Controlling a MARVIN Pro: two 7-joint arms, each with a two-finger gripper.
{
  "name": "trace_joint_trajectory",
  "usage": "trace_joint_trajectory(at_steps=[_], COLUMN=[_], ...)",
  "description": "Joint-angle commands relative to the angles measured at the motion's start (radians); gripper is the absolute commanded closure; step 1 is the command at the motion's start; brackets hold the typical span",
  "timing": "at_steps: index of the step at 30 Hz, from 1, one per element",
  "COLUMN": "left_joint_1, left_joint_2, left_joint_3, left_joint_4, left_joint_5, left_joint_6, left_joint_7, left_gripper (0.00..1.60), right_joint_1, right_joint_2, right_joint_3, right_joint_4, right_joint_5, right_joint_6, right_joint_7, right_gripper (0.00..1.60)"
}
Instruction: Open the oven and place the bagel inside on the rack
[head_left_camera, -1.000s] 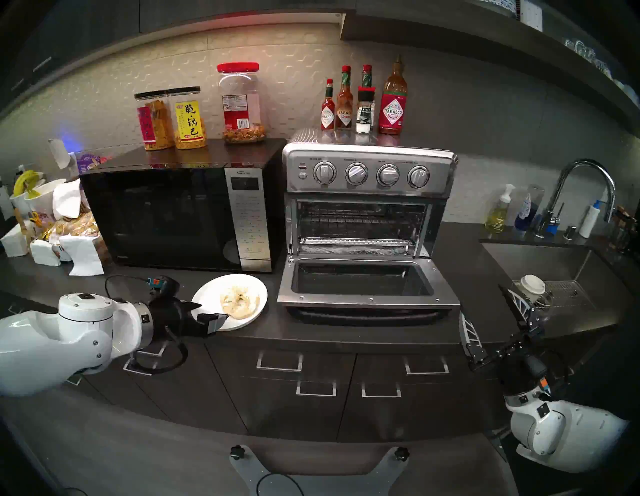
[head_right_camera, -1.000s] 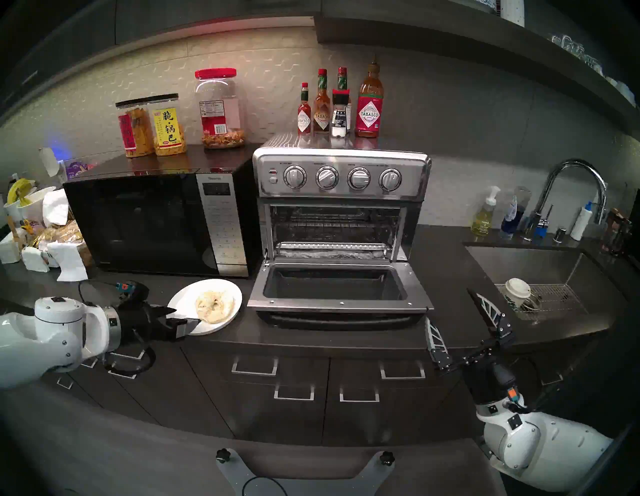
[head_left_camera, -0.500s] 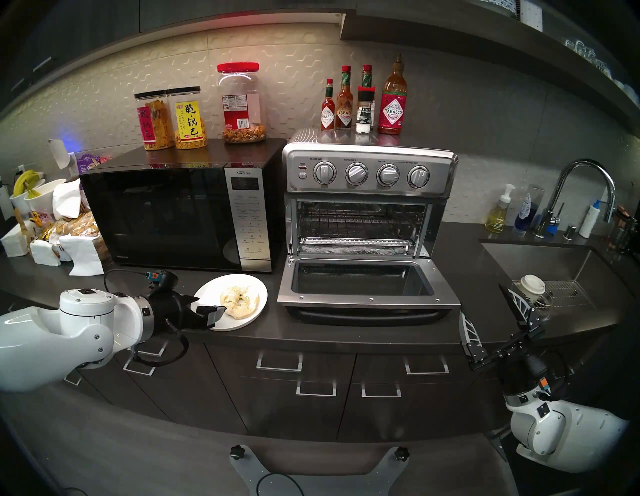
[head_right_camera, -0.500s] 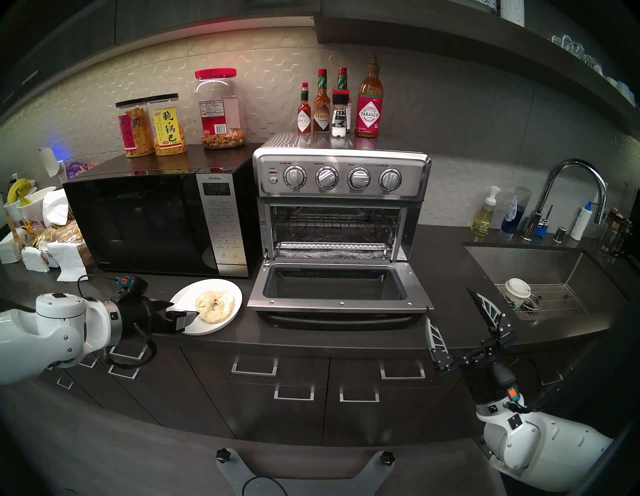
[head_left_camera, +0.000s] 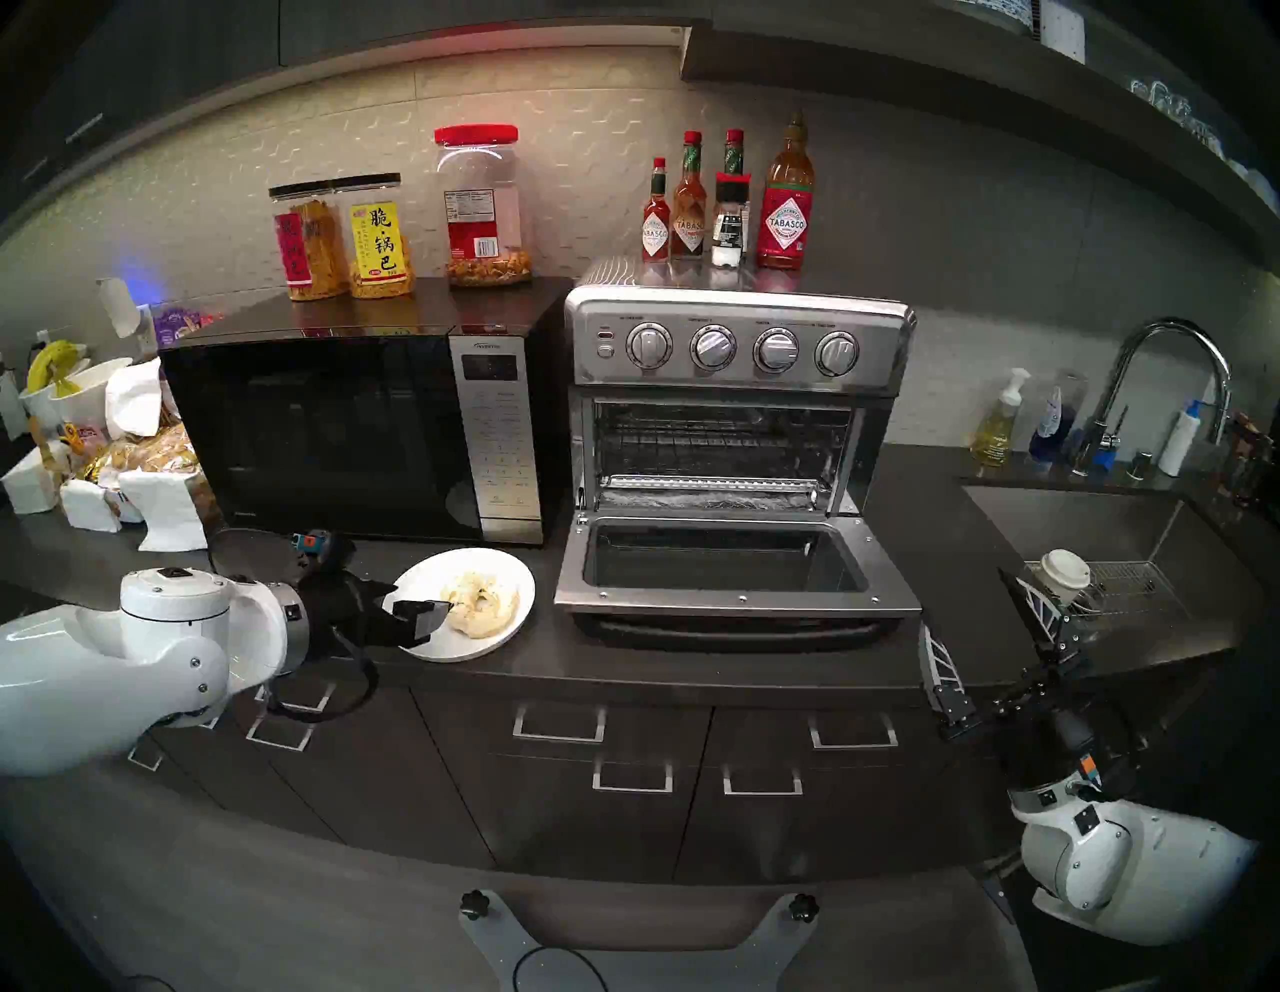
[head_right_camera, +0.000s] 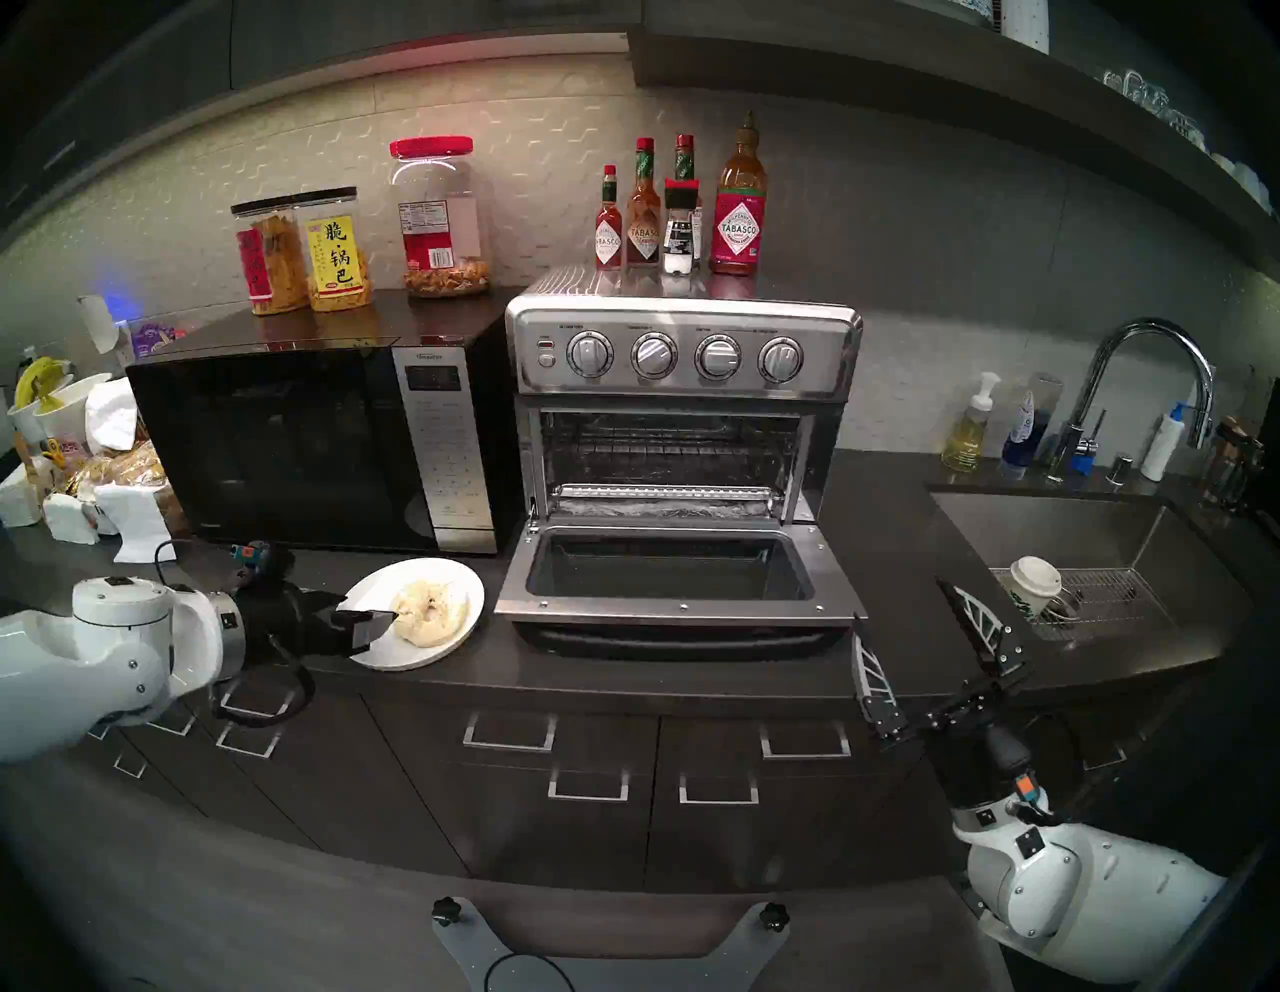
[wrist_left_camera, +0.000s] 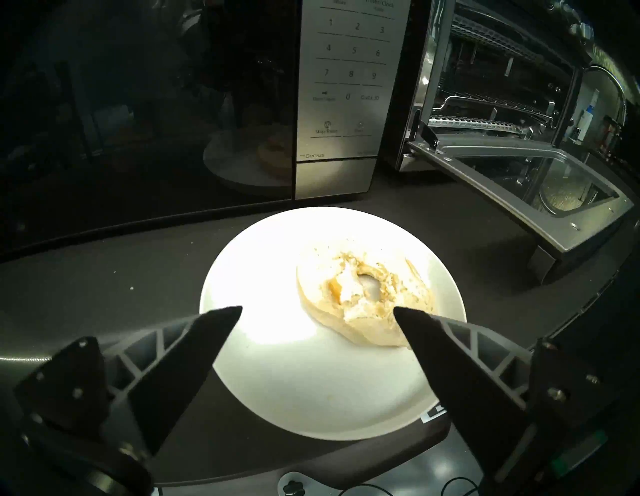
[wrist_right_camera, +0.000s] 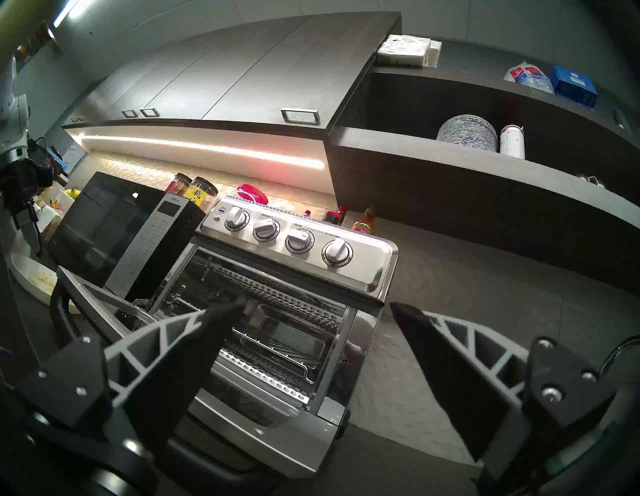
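Bagel (wrist_left_camera: 363, 298): one, on plate (wrist_left_camera: 277, 381); oven (head_left_camera: 738, 346) open; knobs: four

Glossy white arm shells end in silver cuffs and black wrists trailing looped black cables with orange-teal connectors. Left gripper (wrist_left_camera: 318, 308) and right gripper (wrist_right_camera: 317, 304): black pointed fingers, grey trussed backs, silver screws.

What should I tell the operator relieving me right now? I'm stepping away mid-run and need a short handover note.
Left gripper: open, low over the white plate, fingers either side of the bagel's near edge, nothing held.
Right gripper: open, empty, parked off the counter's front edge, right of the oven door.
Bagel: lying on the plate, in front of the microwave.
Oven: door fully down, rack bare.
Done: oven opened.
Left: grip the bagel, lift it, set it on the rack.
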Motion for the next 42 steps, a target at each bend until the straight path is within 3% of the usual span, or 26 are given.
trace_joint_trajectory(at_steps=[1,29,42], left_joint_1=[-0.072,-0.206,-0.289], left_joint_2=[0.002,-0.004,-0.075], left_joint_3=[0.013,0.167,0.255], left_joint_4=[-0.009,0.0,0.031], left_joint_5=[0.007,0.023,0.047], left_joint_6=[0.004,-0.001,0.009], left_joint_7=[-0.009,-0.043,-0.045], left_gripper=[0.0,0.0,0.0], right_joint_1=[0.005,0.005,0.005], right_joint_2=[-0.001,-0.001,0.0], right_joint_3=[0.006,0.006,0.005], right_joint_4=[-0.006,-0.006,-0.006], right_joint_5=[-0.002,0.003,0.005], right_joint_6=[-0.003,-0.003,-0.003], right_joint_7=[-0.008,-0.005,-0.004], right_gripper=[0.0,0.0,0.0])
